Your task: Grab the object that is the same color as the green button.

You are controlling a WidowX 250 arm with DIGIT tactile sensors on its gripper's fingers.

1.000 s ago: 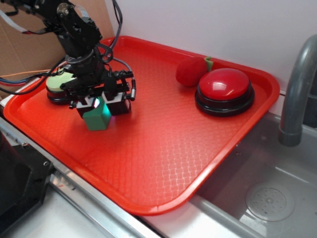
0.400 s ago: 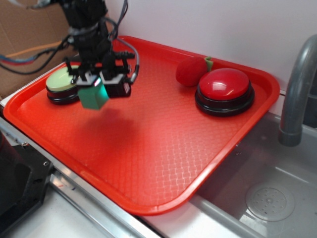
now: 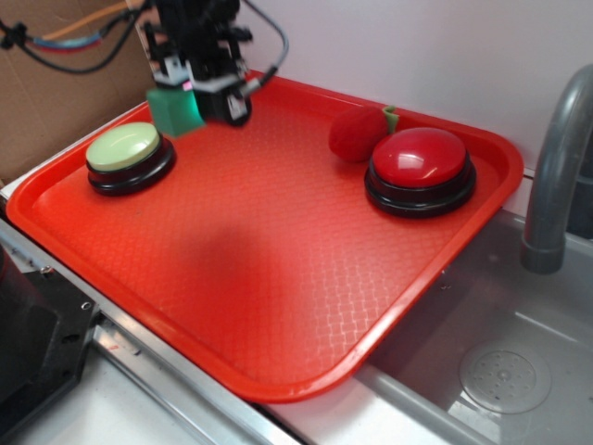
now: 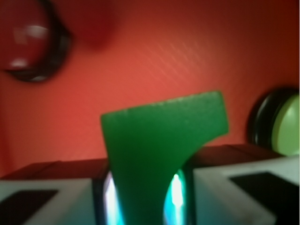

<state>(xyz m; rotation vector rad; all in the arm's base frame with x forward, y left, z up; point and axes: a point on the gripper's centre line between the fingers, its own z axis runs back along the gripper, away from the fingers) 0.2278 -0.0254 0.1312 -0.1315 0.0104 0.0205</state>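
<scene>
My gripper (image 3: pixel 178 91) hangs high over the tray's back left corner, shut on the green block (image 3: pixel 174 110), which is clear of the tray. In the wrist view the block (image 4: pixel 159 154) fills the middle, its curved notch on the right, clamped between the gripper's (image 4: pixel 144 199) two pads. The green button (image 3: pixel 123 146) sits on its black base just below and left of the block, and shows at the right edge (image 4: pixel 286 124) of the wrist view.
The red tray (image 3: pixel 278 278) holds a large red button (image 3: pixel 422 167) at the back right with a red plush strawberry (image 3: pixel 357 134) beside it. A sink basin (image 3: pixel 500 371) and grey faucet (image 3: pixel 556 176) lie to the right. Cardboard (image 3: pixel 56 83) stands behind on the left.
The gripper has risen with the green block, lifting it off the tray and carrying it back and up past the green button, which is now uncovered.
</scene>
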